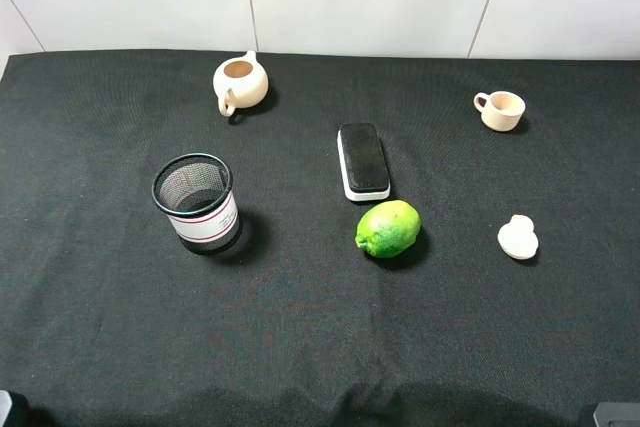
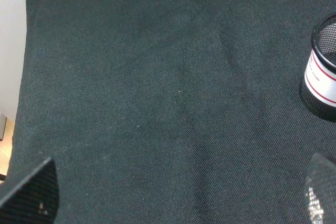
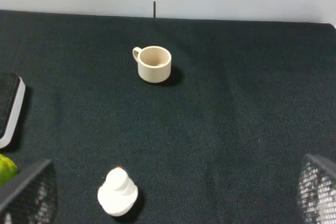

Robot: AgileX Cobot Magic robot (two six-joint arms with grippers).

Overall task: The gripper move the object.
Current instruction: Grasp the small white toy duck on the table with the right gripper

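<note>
The object is a small cream-white lid with a knob [image 1: 518, 239], lying on the black cloth at the right, in front of the cup. It also shows in the right wrist view [image 3: 117, 193], close in front of my right gripper [image 3: 172, 200] and nearer its one finger [image 3: 26, 195]. That gripper is open and empty. My left gripper [image 2: 176, 200] is open and empty over bare cloth at the left; its fingers [image 2: 29, 190] stand wide apart. Neither gripper's fingers show in the high view.
A cream handled cup [image 1: 501, 109] stands at the back right, a cream teapot [image 1: 240, 83] at the back left. A black mesh holder [image 1: 197, 203] stands at the left. A black eraser [image 1: 363, 161] and a green lime [image 1: 389, 228] lie mid-table.
</note>
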